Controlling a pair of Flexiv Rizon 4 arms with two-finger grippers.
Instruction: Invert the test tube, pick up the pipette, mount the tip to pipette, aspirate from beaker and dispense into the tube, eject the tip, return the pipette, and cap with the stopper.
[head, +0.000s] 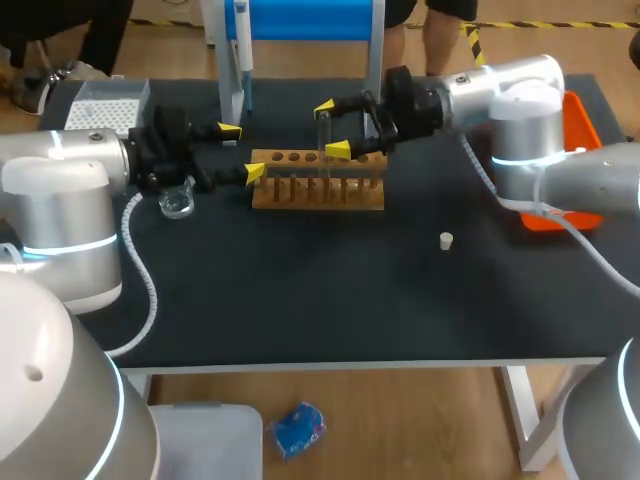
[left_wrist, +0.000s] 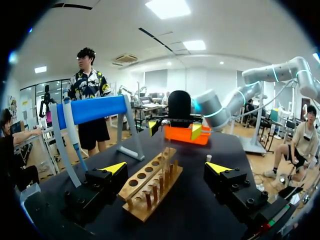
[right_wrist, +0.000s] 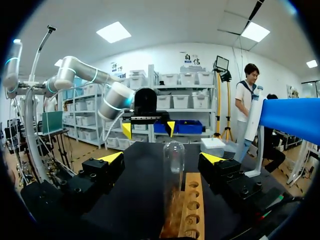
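Observation:
A clear test tube stands upside down in the wooden rack. My right gripper is open around the tube, one yellow tip on each side; in the right wrist view the tube stands between the fingers with a gap on both sides. My left gripper is open at the rack's left end, with the rack running out ahead between its fingers. The pipette hangs on the blue stand at the back. A glass beaker sits under my left wrist. The white stopper lies on the mat to the right.
A tip box sits at the back left corner. An orange bin stands at the right edge behind my right arm. The blue pipette stand's legs rise just behind the rack.

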